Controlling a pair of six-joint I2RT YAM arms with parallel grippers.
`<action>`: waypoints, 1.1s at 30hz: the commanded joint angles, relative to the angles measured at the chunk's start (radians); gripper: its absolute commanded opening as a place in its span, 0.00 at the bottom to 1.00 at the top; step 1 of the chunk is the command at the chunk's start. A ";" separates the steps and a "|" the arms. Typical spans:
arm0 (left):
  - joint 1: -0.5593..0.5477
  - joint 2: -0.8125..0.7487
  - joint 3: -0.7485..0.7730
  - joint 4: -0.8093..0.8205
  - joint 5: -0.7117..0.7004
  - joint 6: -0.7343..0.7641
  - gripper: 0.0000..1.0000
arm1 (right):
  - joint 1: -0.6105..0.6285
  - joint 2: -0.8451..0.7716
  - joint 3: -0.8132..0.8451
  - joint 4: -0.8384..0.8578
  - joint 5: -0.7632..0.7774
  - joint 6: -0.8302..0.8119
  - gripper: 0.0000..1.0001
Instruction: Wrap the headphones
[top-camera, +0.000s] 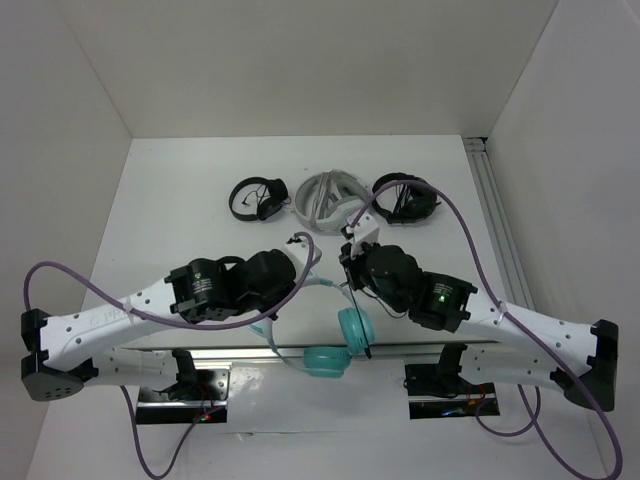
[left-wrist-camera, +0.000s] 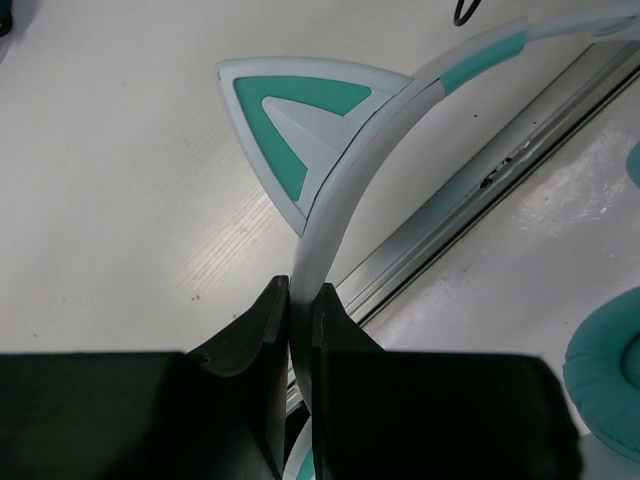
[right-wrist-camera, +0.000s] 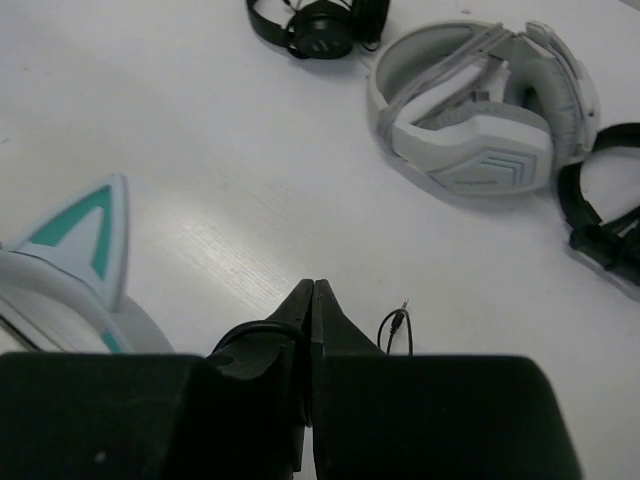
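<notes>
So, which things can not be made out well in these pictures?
Left wrist view: the teal ear cup is cut off by the right edge; the left gripper, shut on the headband, hides its lower part.
Right wrist view: the right gripper is shut, but its fingers hide whether the cable is pinched; black headphones are cut by the right edge.
Top view: both grippers are hidden under their own wrists.

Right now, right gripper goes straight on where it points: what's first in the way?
Probably bare table just ahead of the right gripper, which pinches the black cable; farther along that line, the small black headphones. Depth is unclear.
</notes>
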 joint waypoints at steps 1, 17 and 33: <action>-0.017 0.017 -0.009 0.058 0.154 0.063 0.00 | -0.031 0.011 0.056 0.133 -0.115 -0.059 0.07; -0.017 -0.108 0.061 0.068 0.182 0.081 0.00 | -0.150 0.185 0.070 0.121 -0.317 -0.092 0.07; -0.017 -0.213 0.091 0.091 0.088 0.041 0.00 | -0.203 0.239 0.022 0.284 -0.731 -0.119 0.29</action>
